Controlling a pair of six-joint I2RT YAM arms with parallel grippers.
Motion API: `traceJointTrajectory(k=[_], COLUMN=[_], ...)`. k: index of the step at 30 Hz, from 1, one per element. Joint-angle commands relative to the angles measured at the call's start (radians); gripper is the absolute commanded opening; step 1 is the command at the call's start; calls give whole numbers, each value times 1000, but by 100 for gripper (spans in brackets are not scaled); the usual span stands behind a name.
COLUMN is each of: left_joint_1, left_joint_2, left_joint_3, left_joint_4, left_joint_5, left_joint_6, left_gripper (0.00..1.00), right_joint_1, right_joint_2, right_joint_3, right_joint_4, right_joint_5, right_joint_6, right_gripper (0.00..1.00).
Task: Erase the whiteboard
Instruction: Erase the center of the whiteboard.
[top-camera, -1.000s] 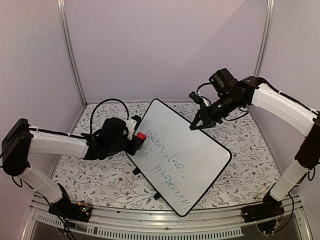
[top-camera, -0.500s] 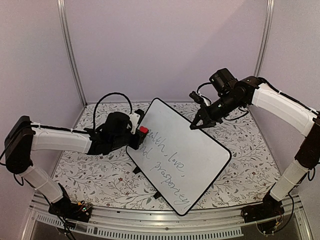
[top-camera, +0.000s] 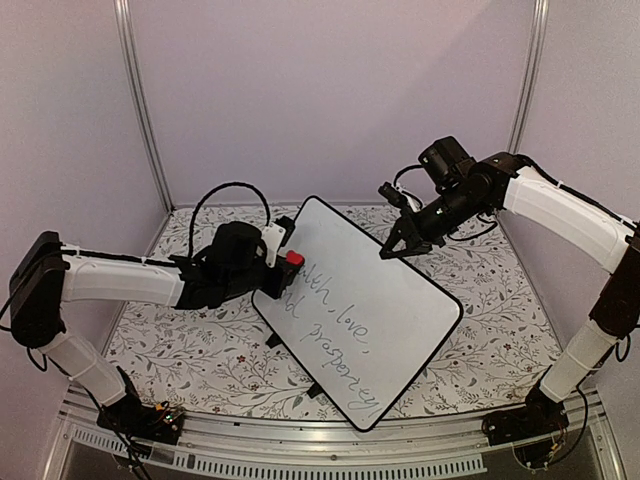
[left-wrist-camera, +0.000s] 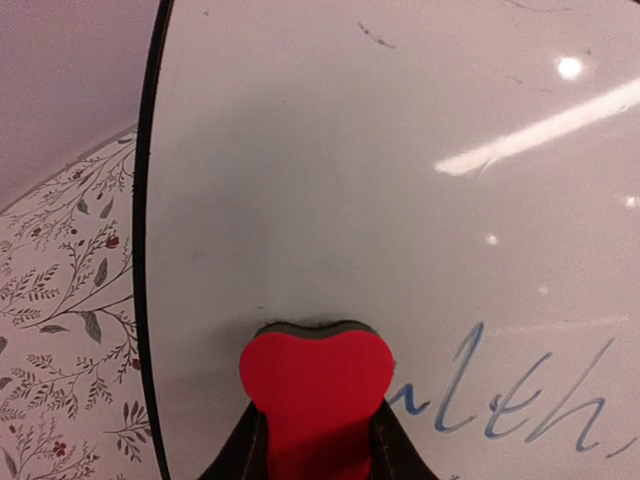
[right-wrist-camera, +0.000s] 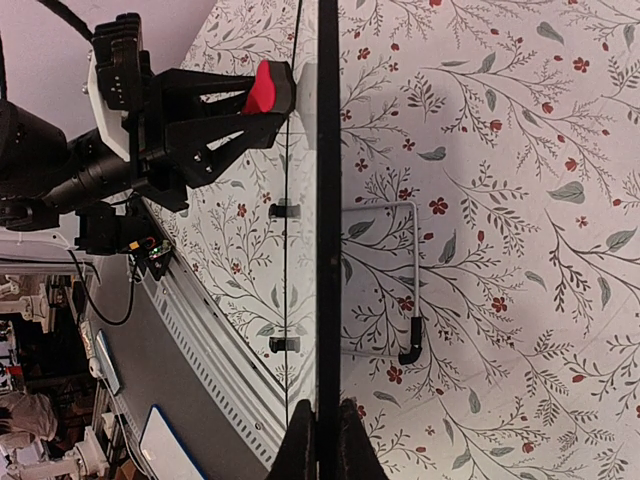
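The whiteboard (top-camera: 400, 300) stands in the middle of the bench (top-camera: 190, 350), propped at a slant. One rounded corner points toward the far edge and the opposite corner reaches close to the near edge. Seen edge-on from the right wrist camera, its black rim (right-wrist-camera: 327, 200) runs straight up the view, with a wire stand (right-wrist-camera: 412, 290) behind it on the flowered bench cover and small black feet (right-wrist-camera: 284, 210) on the other side. Cursive handwriting (top-camera: 335, 335) runs down the board's face toward the near corner. The left hand (top-camera: 285, 262) reaches in from the bench's left side and is clenched on a red eraser (top-camera: 294, 259). In the left wrist view the eraser (left-wrist-camera: 315, 375) sits between the dark fingers (left-wrist-camera: 245, 445). Its dark pad lies flat against the white surface, just inside the board's left rim and right beside the letters "lth". The right hand (top-camera: 392, 250) comes from the far right corner of the bench and grasps the whiteboard, its two fingers (right-wrist-camera: 300, 450) pinched tight on the board's rim.
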Motion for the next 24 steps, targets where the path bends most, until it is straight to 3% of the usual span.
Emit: traceJointTrajectory(k=[1,11,24], left_joint_1=[-17,-8,-24], left_joint_2=[7,-6,-41], left_joint_3=[-8,-68,-133], left_joint_4=[-1,-23,9], left_joint_5=[-40,-68,14], left_joint_6=[-17,-55,-64], left_gripper=[0,0,0], right_joint_1=[18,18,18], right_joint_2=[1,4,11], right_joint_3=[28,31,34], right_joint_4=[41,41,41], right_joint_5=[-43,-44,-47], right_joint_6=[-55,-54,-54], right_gripper=[0,0,0])
